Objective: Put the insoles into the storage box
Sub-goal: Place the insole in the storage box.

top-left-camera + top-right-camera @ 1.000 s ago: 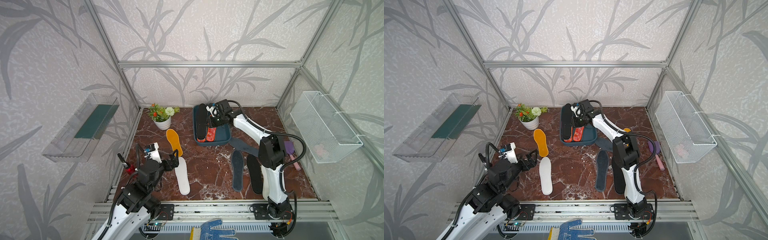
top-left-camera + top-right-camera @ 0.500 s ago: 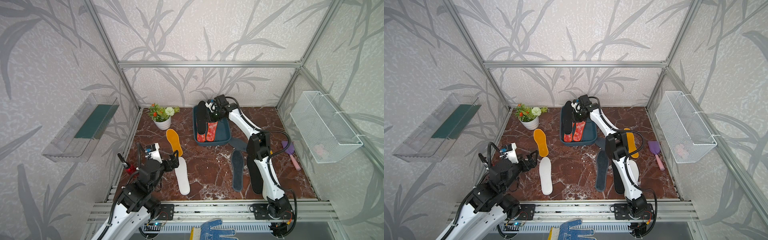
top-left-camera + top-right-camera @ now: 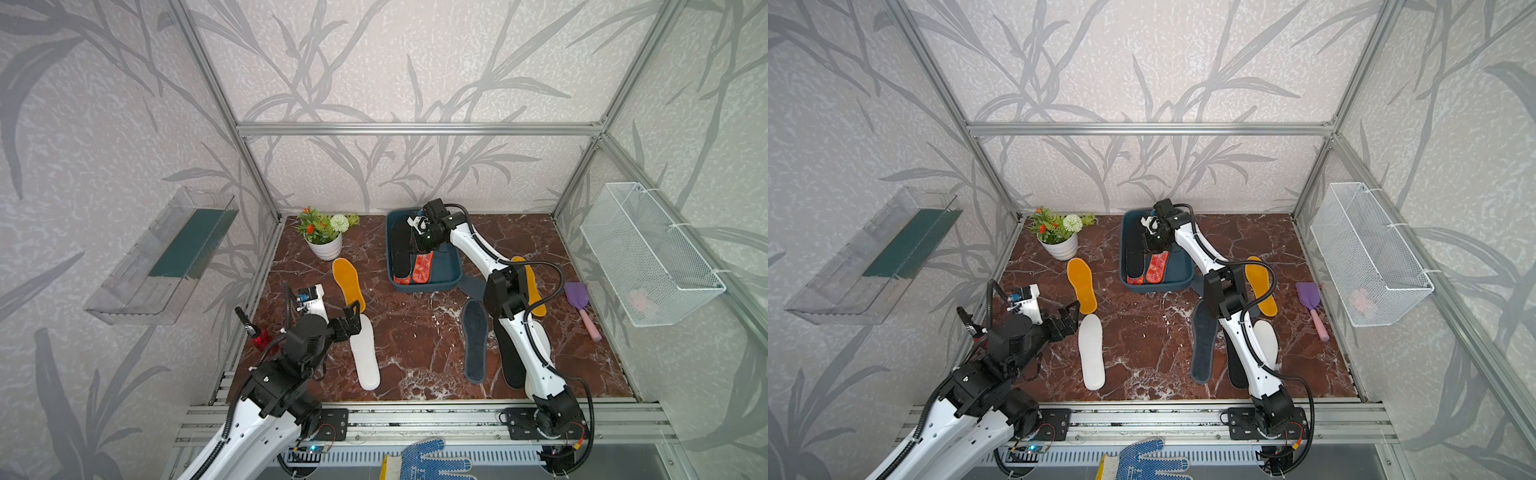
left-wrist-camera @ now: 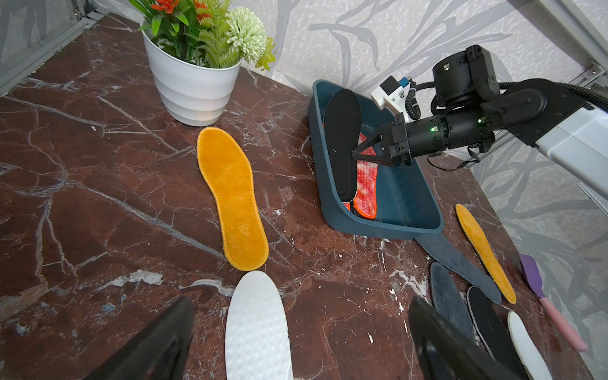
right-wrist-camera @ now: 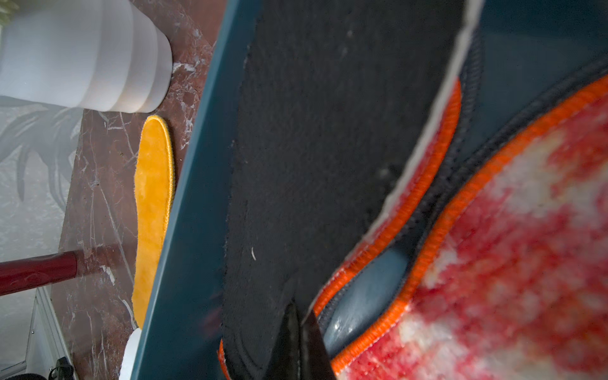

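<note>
Nearest us, a blue-dotted glove lies in front of the arm bases, off the marble worktop.

On the left, the left fingers are spread wide and hold nothing. They are poised above the far tip of a white insole that lies flat. Just beyond it, almost end to end, lies a yellow insole.

On the right, around the right arm, we count five more insoles flat on the worktop: two grey, one black, one white, one yellow. One grey one has its end tucked under the box. A purple spade lies beside them.

Further back sits the teal box, close to the rear wall. Two red-orange insoles lie on its floor. A black insole is in it too, tilted against the box wall nearer the plant, with its far end above the rim. The right fingers are closed tight, pinching this insole's inner edge.

Left of the box stands a potted plant.
</note>
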Controlling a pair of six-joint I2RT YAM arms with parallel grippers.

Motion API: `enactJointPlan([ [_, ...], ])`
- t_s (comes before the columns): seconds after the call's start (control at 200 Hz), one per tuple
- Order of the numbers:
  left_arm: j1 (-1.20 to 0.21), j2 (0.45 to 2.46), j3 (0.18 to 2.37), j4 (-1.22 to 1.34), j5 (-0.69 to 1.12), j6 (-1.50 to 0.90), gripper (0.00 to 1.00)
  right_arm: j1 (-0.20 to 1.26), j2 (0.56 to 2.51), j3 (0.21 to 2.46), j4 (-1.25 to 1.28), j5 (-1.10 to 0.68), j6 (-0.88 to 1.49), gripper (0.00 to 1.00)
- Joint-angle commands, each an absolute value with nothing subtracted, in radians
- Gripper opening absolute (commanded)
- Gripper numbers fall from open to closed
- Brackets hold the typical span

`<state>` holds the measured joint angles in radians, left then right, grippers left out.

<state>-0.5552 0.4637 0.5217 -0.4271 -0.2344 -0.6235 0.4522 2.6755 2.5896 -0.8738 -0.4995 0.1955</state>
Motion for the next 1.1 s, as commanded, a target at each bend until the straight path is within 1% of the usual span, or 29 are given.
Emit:
enactJointPlan([
  [0.0, -0.554, 0.468, 0.537, -0.41, -0.238, -0.623, 0.99, 0.45, 2.711, 2.656, -0.912, -0.515, 0.191, 0.14],
  [0.1, -0.553, 0.468, 0.537, -0.411, -0.241, -0.623, 0.99, 0.451, 2.72, 2.695, -0.937, -0.517, 0.185, 0.38],
  [0.28, -0.553, 0.466, 0.539, -0.414, -0.246, -0.618, 0.99, 0.454, 2.669, 2.692, -0.954, -0.482, 0.176, 0.57],
  [0.37, -0.552, 0.464, 0.541, -0.418, -0.252, -0.611, 0.99, 0.463, 2.619, 2.687, -0.968, -0.438, 0.165, 0.81],
  [0.41, -0.553, 0.462, 0.541, -0.417, -0.254, -0.608, 0.99, 0.47, 2.589, 2.676, -0.968, -0.416, 0.16, 0.89],
  [0.435, -0.554, 0.462, 0.543, -0.417, -0.255, -0.606, 0.99, 0.474, 2.568, 2.666, -0.965, -0.399, 0.157, 0.92],
  [0.545, -0.554, 0.46, 0.545, -0.412, -0.261, -0.593, 0.99, 0.497, 2.449, 2.586, -0.928, -0.334, 0.138, 0.96],
  [0.635, -0.554, 0.461, 0.55, -0.406, -0.264, -0.576, 0.99, 0.513, 2.31, 2.434, -0.87, -0.301, 0.126, 0.96],
  [0.71, -0.553, 0.462, 0.557, -0.405, -0.266, -0.564, 0.99, 0.517, 2.158, 2.214, -0.773, -0.287, 0.127, 0.96],
  [0.875, -0.553, 0.461, 0.533, -0.362, -0.275, -0.549, 0.99, 0.514, 1.73, 1.638, -0.516, -0.192, 0.163, 0.98],
  [0.96, -0.553, 0.472, 0.526, -0.341, -0.275, -0.551, 0.99, 0.51, 1.529, 1.411, -0.506, -0.115, 0.192, 0.98],
  [1.095, -0.551, 0.49, 0.521, -0.315, -0.284, -0.565, 0.99, 0.482, 1.268, 1.112, -0.58, -0.012, 0.276, 0.98],
])
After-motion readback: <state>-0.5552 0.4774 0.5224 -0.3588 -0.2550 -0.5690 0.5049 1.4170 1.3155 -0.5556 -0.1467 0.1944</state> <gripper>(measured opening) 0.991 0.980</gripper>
